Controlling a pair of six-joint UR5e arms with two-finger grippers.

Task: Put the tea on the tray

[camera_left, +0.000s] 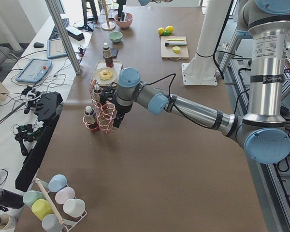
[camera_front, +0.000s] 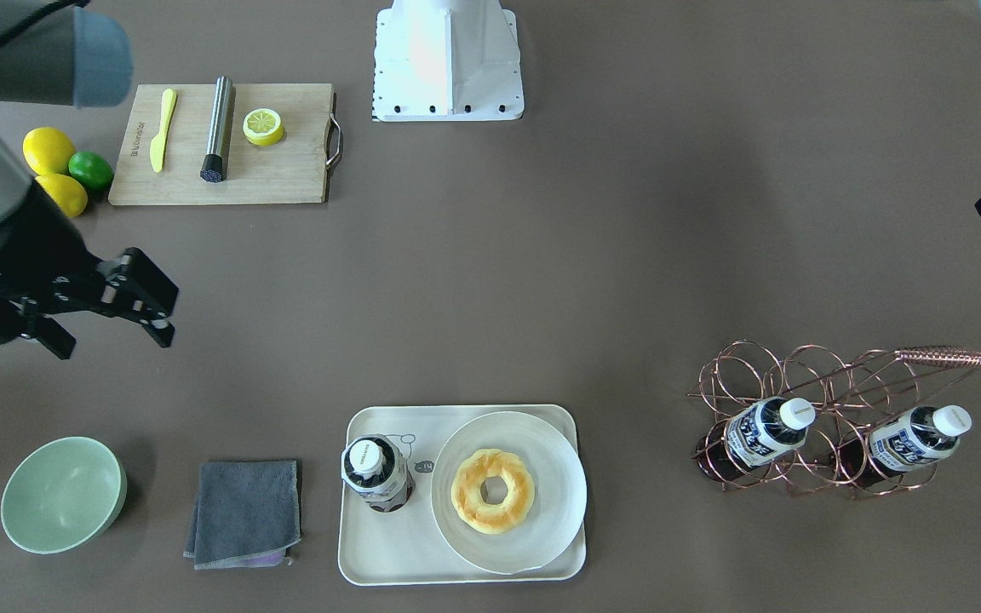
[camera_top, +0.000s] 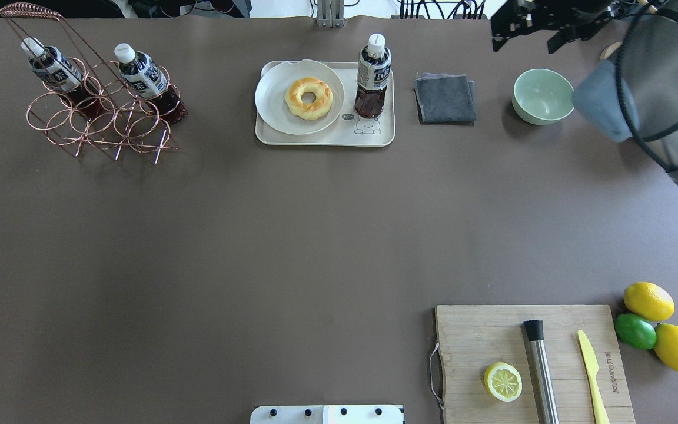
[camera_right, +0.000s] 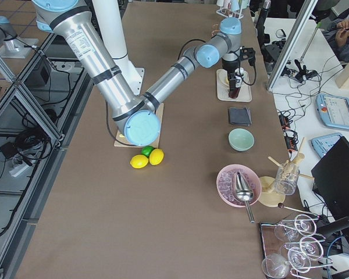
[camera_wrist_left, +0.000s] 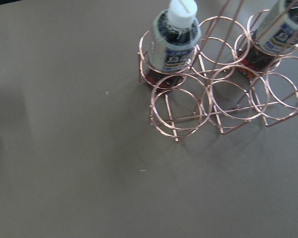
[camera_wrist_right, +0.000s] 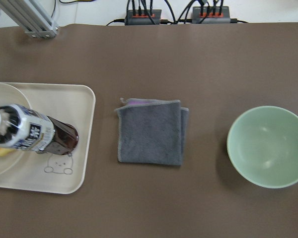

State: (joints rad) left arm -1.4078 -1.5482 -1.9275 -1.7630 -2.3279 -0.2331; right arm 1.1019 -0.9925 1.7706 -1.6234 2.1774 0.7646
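Observation:
One tea bottle (camera_front: 375, 472) stands upright on the cream tray (camera_front: 397, 553), next to a round plate (camera_front: 559, 477) with a doughnut. It also shows in the overhead view (camera_top: 373, 76) and the right wrist view (camera_wrist_right: 32, 134). Two more alike bottles (camera_front: 767, 430) (camera_front: 916, 438) stand in the copper wire rack (camera_front: 840, 375). My right gripper (camera_front: 111, 336) is open and empty, high above the table near the cloth and bowl, apart from the tray. My left gripper (camera_left: 117, 116) hangs beside the rack on the robot's side. It is open.
A grey folded cloth (camera_front: 243, 511) and a green bowl (camera_front: 60, 494) lie beside the tray. A wooden cutting board (camera_front: 286, 170) holds a knife, a metal rod and half a lemon. Two lemons and a lime (camera_front: 90, 170) lie beside it.

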